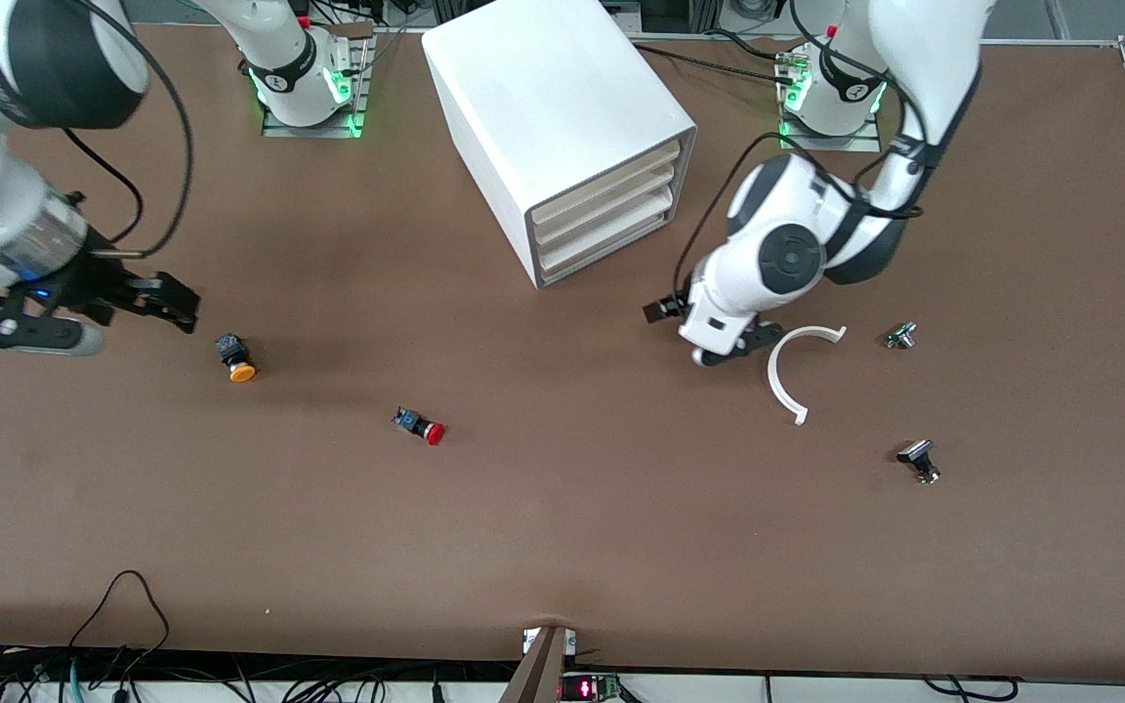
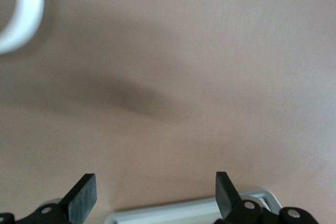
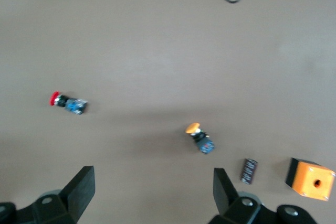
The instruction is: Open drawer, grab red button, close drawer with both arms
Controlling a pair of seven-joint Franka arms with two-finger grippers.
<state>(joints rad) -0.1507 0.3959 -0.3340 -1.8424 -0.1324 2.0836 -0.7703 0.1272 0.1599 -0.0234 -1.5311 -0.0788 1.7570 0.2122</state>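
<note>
My left claw (image 1: 709,344), released, hangs mid-frame right of the cabinet (image 1: 562,127); I'd line it squarely on a shut drawer (image 1: 602,207). Right claw (image 1: 172,303), released, moves at frame left. Button (image 1: 421,426) lies lower centre on the table (image 1: 621,547).

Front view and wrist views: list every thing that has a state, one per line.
White box cabinet: all four cream-fronted drawers shut.
Red-capped push button: lying on its side on the table.
Left gripper: open, empty.
Right gripper: open, empty.
</note>
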